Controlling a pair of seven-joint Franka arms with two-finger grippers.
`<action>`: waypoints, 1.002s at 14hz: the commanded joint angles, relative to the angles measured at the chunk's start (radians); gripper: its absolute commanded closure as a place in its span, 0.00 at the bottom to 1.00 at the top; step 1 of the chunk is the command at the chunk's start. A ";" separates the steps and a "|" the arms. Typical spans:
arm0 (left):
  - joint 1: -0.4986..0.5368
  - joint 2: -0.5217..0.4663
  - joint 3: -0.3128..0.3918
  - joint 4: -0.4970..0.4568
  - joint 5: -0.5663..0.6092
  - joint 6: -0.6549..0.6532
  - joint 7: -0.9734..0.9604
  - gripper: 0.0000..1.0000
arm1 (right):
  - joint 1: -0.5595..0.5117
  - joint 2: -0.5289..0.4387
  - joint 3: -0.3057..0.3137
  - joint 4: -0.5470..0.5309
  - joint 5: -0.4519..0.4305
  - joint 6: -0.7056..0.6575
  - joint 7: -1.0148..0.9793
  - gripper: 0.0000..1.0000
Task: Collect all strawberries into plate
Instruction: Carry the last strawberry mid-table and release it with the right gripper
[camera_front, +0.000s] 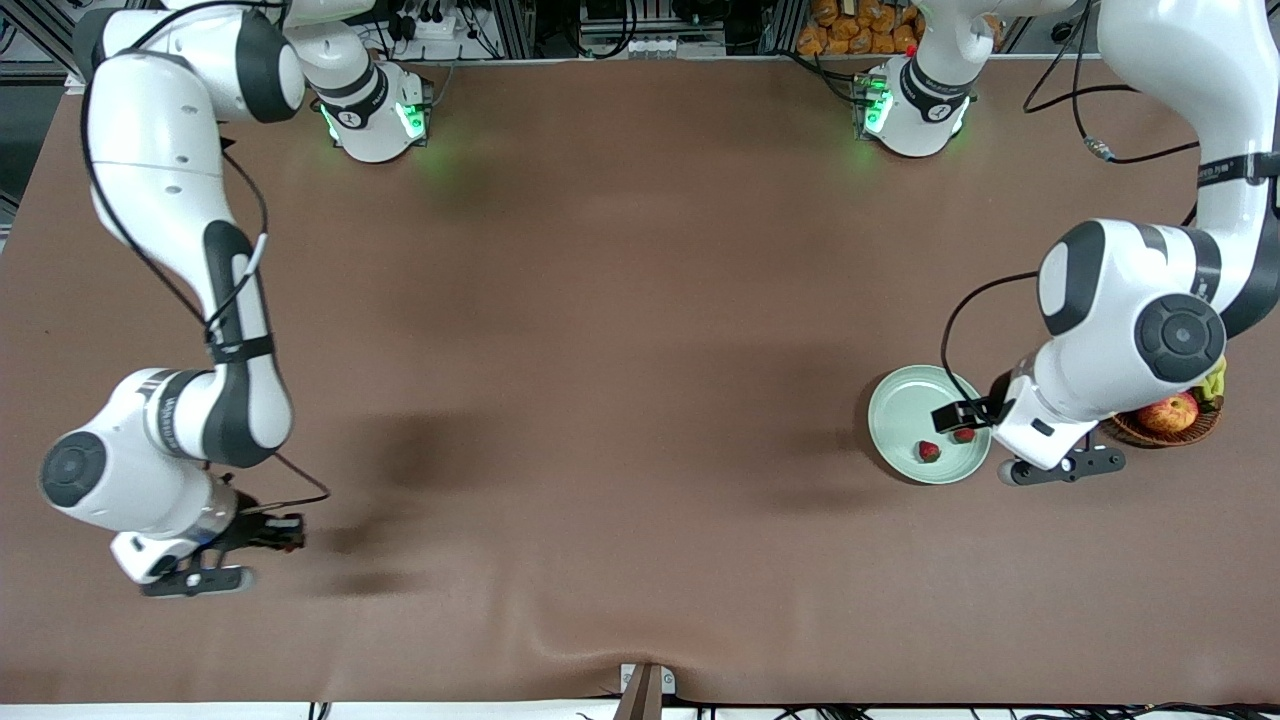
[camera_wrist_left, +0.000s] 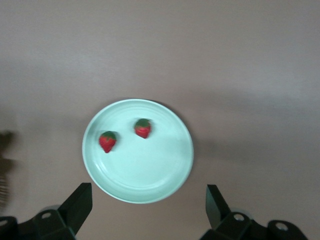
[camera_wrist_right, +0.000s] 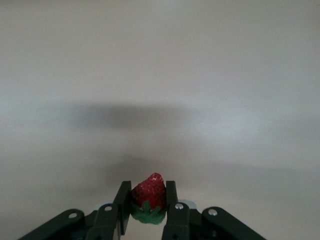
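Brown cloth covers the table (camera_front: 620, 330), matte, with a soft wrinkle at its front-camera edge. Room: aluminium framing, cables and a heap of orange items along the base edge; both bases glow green.

Left arm, based at the table's left-arm end, reaches down over the plate. Right arm folds down at the right-arm end, low over bare cloth.

Mint-green plate (camera_front: 905, 400) lies toward the left arm's end, glossy, raised rim. Wicker basket (camera_front: 1150, 432) sits just beside it, toward the table end, holding an apple (camera_front: 1168, 412) and something yellow-green; the arm mostly hides it.

Left gripper (camera_wrist_left: 145, 207) hangs over the plate rim, fingers spread wide, nothing between them — looks like a release pose, judged from the two berries below.

Right gripper (camera_wrist_right: 147, 207) is clenched on the third strawberry (camera_wrist_right: 149, 192), tip out, leafy top back between the fingers; grip looks centred, good for carrying. I judge the carry to the plate is next, a long way along the table.

Two strawberries (camera_wrist_left: 107, 141) (camera_wrist_left: 143, 128) rest in the plate, apart from each other: in the left wrist view, one at about 9 o'clock of the plate's centre, the other at about 12. Two of three collected.
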 joint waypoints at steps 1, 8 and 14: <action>0.002 -0.037 -0.032 0.004 0.013 -0.025 -0.060 0.00 | 0.091 -0.038 -0.001 -0.025 0.012 -0.041 -0.009 1.00; -0.006 -0.040 -0.077 0.025 0.010 -0.029 -0.201 0.00 | 0.174 -0.052 0.224 -0.026 0.006 -0.075 -0.021 1.00; 0.002 -0.114 -0.087 0.028 0.005 -0.126 -0.200 0.00 | 0.402 -0.038 0.240 -0.028 -0.006 0.023 -0.015 1.00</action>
